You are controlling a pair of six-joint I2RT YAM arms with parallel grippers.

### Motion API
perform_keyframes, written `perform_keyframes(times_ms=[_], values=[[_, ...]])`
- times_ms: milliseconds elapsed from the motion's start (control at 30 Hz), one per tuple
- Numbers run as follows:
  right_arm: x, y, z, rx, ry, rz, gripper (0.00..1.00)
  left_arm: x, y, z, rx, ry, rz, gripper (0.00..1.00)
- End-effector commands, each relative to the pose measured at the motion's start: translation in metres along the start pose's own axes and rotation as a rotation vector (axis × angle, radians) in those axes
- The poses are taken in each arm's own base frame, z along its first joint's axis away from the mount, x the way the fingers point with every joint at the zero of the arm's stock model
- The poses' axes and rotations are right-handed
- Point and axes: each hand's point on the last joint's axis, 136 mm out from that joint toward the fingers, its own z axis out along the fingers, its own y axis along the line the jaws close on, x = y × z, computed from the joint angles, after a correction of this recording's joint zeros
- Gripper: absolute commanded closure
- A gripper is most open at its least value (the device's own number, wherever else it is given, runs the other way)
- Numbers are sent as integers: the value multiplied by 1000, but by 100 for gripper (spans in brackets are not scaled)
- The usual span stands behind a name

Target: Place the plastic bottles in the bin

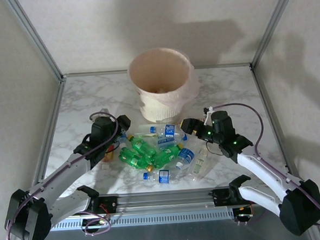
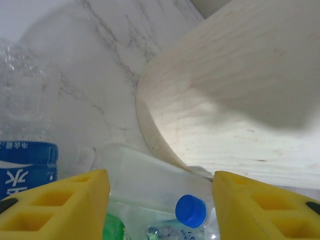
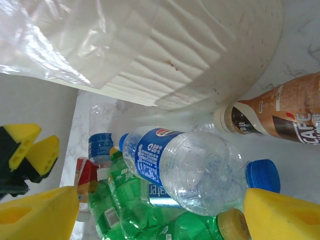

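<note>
Left tool (image 2: 161, 200) released, clear blue-capped plastic bottle (image 2: 150, 177) at its twelve o'clock, half hidden; right tool (image 3: 160, 207) released, perhaps touching clear blue-labelled bottle (image 3: 200, 170).

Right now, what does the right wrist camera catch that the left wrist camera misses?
Right wrist's own: a copper-brown plastic coffee bottle, a crumpled clear bottle with a blue label and cap, the bin's thin plastic liner, the left arm's yellow tool. Left wrist's own: a blue label with white characters, close up. Shared: the round cream-white bin, green bottles, marble table.
</note>
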Motion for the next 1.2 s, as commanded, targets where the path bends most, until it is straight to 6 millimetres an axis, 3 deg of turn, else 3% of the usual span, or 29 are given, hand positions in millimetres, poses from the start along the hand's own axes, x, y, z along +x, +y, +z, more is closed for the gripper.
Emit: perform_keyframes(times_ms=[0,267,600,1167], values=[[2,4,8,-50,-4,13,14,12,-2,6,38,39,-30,46],[11,-16,32,-10,37,27,14,33,-3,18,37,93,-13,48],[22,-33,47,13,66,41,12,54,-8,28,53,150,3,49],[30,-40,69,-6,127,43,15,64,-15,37,59,181,19,51]])
